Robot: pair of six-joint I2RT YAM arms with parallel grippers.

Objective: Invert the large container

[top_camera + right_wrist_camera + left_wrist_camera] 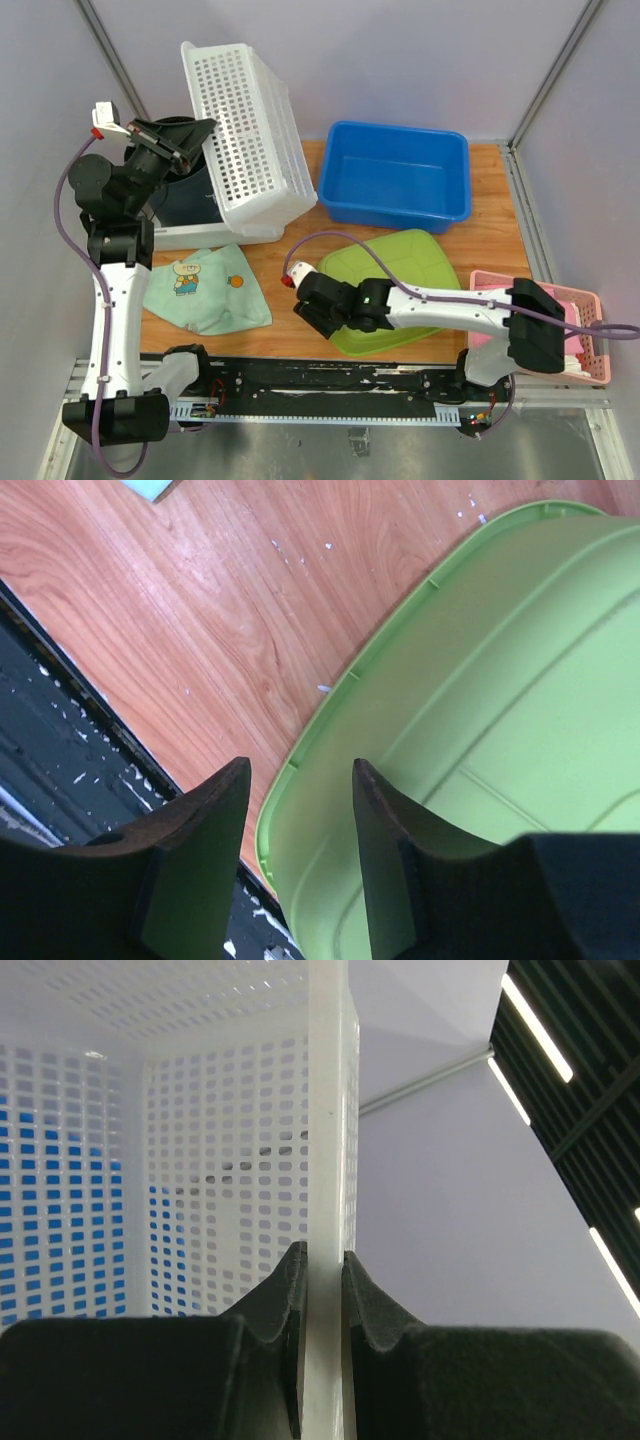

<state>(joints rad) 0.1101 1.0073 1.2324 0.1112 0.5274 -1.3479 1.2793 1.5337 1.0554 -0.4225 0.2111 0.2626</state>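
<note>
Currently, far left: left gripper (322, 1260) pinched shut on the rim wall of the white perforated basket (250, 130), pads flat on both faces of the edge in the left wrist view. The basket is held in the air above the left rear of the table (500, 230), tipped up on its side, open mouth facing left toward the arm, so roughly half turned.

Judgement: to finish the flip, roll the wrist on, and keep the grip firm, since the thin wall could slip out. Watch the blue tub (395, 175) just beside it on the right. Lower mouth-down before releasing.

Left: printed cloth (205, 290) lies in front and apart from the basket.

Right: right gripper (300, 770) spread, holding nothing, over the edge of the green tub (480, 680). Pink basket (580, 300) sits far right.
</note>
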